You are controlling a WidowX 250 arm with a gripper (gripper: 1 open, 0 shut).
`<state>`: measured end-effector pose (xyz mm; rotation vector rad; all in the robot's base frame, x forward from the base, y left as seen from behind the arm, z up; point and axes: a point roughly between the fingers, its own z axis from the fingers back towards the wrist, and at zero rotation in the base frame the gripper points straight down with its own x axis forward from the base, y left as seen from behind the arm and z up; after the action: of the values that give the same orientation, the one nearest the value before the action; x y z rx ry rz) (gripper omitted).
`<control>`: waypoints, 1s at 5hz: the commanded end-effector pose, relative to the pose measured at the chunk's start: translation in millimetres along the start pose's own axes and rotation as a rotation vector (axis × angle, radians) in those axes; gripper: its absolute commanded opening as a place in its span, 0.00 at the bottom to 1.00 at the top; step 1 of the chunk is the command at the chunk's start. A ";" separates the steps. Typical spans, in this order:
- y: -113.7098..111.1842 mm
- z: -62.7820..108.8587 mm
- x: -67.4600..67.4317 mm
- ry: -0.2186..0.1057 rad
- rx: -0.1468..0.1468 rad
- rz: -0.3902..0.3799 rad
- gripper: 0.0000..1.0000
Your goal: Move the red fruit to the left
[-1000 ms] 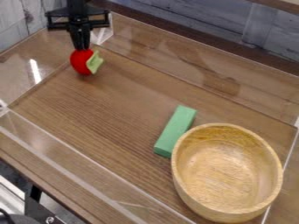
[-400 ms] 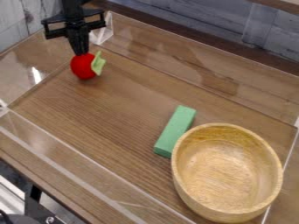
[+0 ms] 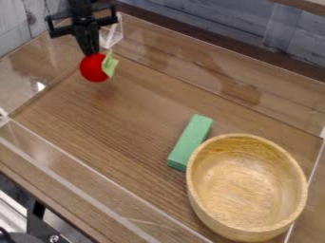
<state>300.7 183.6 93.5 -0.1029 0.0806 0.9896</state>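
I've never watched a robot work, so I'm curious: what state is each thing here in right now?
gripper: pointing down, shut on the red fruit.
red fruit: held from above, apparently just off the table.
green block: lying flat, untouched, close to the wooden bowl.
wooden bowl: upright, empty.

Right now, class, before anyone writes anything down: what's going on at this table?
A single robot arm is handling the red fruit: its end effector points down and is shut on the fruit's top, near the far left corner of the table. The green block lies untouched mid-table, and the empty wooden bowl sits at the front right, both well apart from the arm.
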 end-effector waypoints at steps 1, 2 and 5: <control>-0.8 18.7 -6.0 -0.048 -0.045 0.059 0.00; -2.5 8.9 -7.2 -0.037 -0.054 0.123 0.00; -4.4 11.0 9.5 -0.003 -0.074 0.262 0.00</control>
<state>307.2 187.2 83.2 -0.1599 0.1232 1.2530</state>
